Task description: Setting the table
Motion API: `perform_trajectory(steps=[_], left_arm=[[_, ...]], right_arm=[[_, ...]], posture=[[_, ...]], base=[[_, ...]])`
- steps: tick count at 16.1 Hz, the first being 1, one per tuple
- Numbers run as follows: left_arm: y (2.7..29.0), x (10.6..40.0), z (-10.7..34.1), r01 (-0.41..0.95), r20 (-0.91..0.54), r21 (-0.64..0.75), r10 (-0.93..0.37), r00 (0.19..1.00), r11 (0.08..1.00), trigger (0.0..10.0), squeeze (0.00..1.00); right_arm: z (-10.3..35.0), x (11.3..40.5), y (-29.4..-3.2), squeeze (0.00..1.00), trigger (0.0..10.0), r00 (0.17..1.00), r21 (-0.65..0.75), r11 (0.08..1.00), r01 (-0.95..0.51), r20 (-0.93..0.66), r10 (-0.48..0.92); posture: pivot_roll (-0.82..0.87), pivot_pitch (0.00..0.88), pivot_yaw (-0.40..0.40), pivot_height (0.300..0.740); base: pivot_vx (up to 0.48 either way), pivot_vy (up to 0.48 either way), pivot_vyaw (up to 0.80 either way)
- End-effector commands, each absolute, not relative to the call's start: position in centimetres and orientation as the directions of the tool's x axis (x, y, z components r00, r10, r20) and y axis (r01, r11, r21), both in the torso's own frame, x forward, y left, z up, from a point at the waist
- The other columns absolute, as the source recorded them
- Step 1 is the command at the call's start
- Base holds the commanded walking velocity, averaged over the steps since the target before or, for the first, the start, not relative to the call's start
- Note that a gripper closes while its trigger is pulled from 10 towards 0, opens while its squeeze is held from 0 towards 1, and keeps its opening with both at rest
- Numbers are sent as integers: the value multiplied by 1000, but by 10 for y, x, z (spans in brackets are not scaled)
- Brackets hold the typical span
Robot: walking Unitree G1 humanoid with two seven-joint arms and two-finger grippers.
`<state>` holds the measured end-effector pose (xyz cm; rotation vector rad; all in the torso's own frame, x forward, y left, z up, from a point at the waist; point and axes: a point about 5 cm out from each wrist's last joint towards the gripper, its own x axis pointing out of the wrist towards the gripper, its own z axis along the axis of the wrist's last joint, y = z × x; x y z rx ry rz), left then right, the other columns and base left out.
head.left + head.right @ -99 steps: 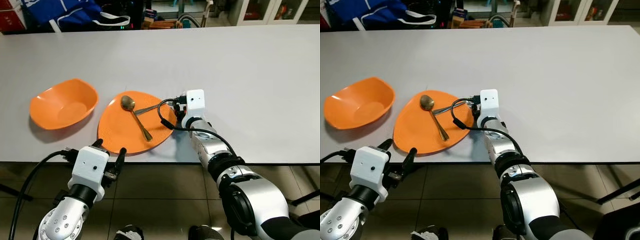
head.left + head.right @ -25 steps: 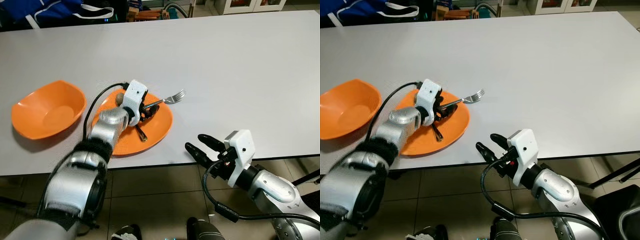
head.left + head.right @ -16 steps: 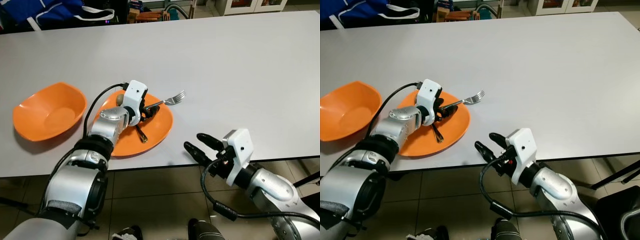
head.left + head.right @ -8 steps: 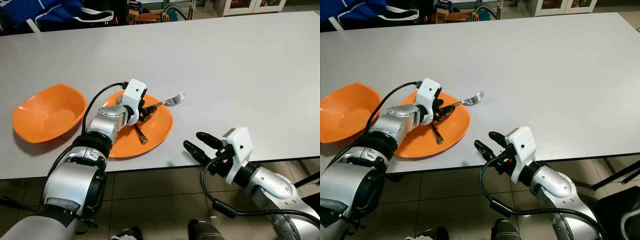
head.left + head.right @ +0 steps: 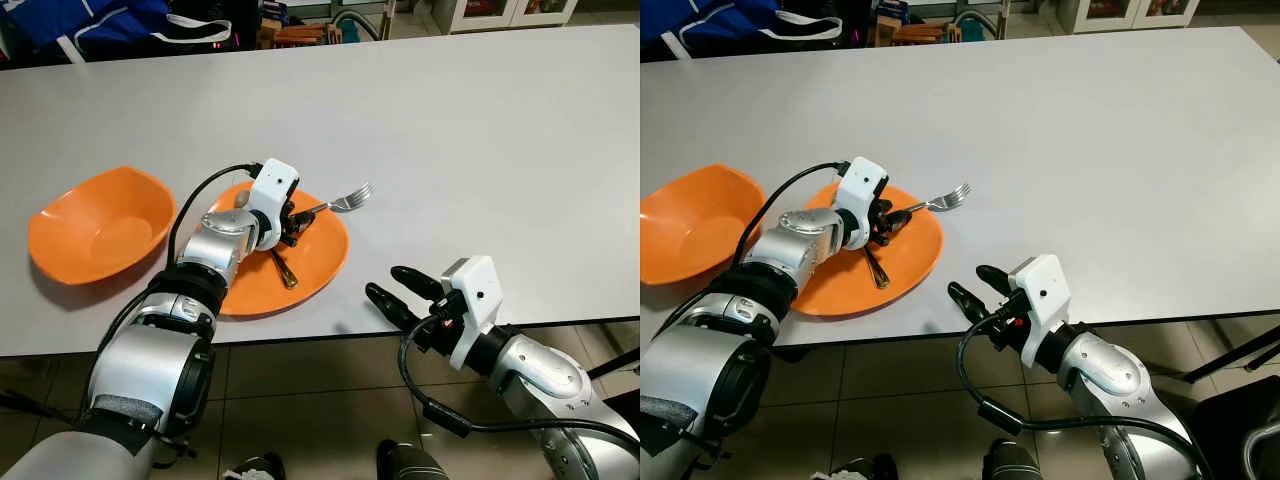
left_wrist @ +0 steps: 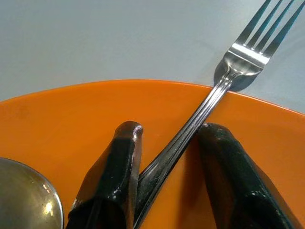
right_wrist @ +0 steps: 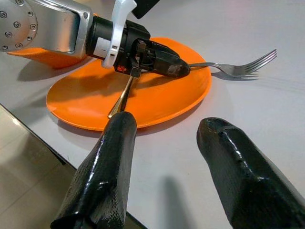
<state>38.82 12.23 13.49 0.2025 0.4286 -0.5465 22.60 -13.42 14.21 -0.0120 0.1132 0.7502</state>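
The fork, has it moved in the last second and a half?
No. The fork lies as before, handle on the plate, tines past its rim, left gripper at its handle.

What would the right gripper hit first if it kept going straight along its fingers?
Probably the orange plate: the right gripper, open at the table's near edge, points at its rim, with the left gripper and fork beyond. Depth is uncertain.

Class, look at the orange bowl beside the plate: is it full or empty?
Empty. The left eye view shows the bowl with its bare orange inside and nothing in it. The spoon and fork are at the plate, not the bowl.
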Motion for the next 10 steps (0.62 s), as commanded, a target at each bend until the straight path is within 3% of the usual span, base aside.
perform_trajectory(steps=[1, 10], left_arm=[[136, 354, 67, 541, -691, 23, -377, 616, 841, 0, 0], [130, 370, 95, 522, -567, 25, -418, 709, 852, 0, 0]], right_arm=[[141, 225, -132, 0, 10000, 720, 24, 726, -687, -105, 686], [140, 225, -130, 0, 10000, 723, 32, 728, -684, -104, 684]], posture=[[-299, 186, 64, 740], [-294, 187, 67, 740]], base=[[0, 0, 0], [0, 0, 0]])
